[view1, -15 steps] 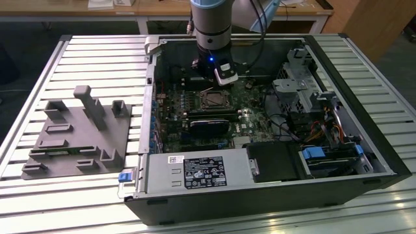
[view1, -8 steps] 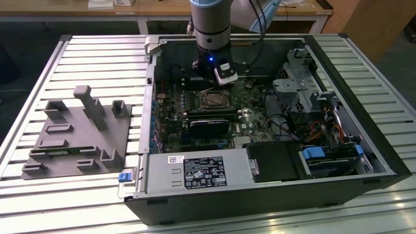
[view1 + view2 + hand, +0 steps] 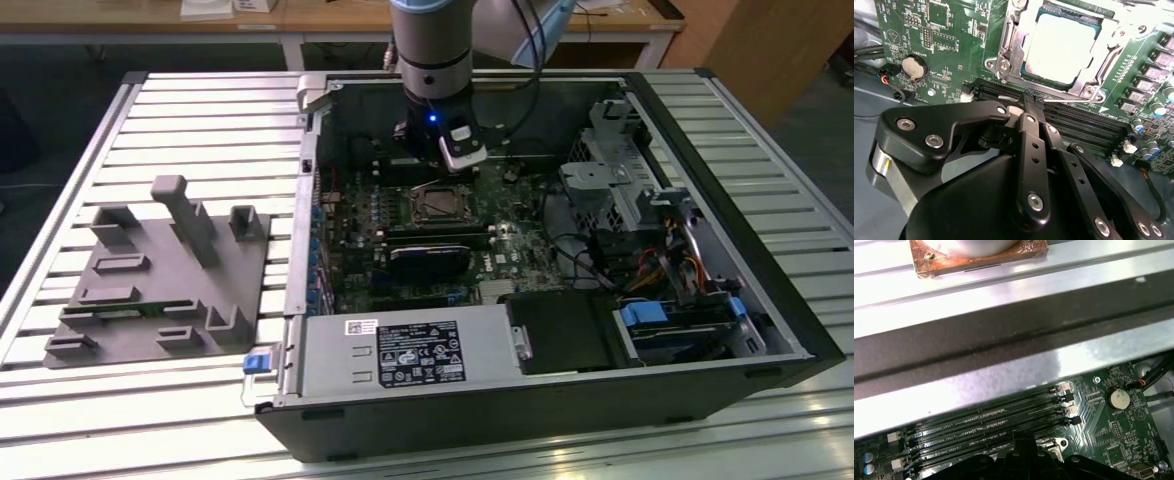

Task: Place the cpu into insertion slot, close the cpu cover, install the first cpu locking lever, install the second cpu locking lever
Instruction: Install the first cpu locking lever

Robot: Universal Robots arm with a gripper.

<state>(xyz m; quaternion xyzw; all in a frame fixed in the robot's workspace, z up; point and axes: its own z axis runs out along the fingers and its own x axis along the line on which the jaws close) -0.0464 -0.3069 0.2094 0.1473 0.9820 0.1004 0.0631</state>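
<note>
Within the insertion slot (image 3: 1005, 52), second wrist view shows the cpu (image 3: 1061, 42)

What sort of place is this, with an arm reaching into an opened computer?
Likely a robotics lab or workshop: the robot arm works over an open computer case lying on a slatted metal table, a grey fixture block sits beside it, and wooden workbenches stand behind.

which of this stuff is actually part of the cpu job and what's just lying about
Job: cpu, sitting in the insertion slot; gripper close by.
Lying about: coin battery, memory slots, power supply box, grey fixture.
</note>
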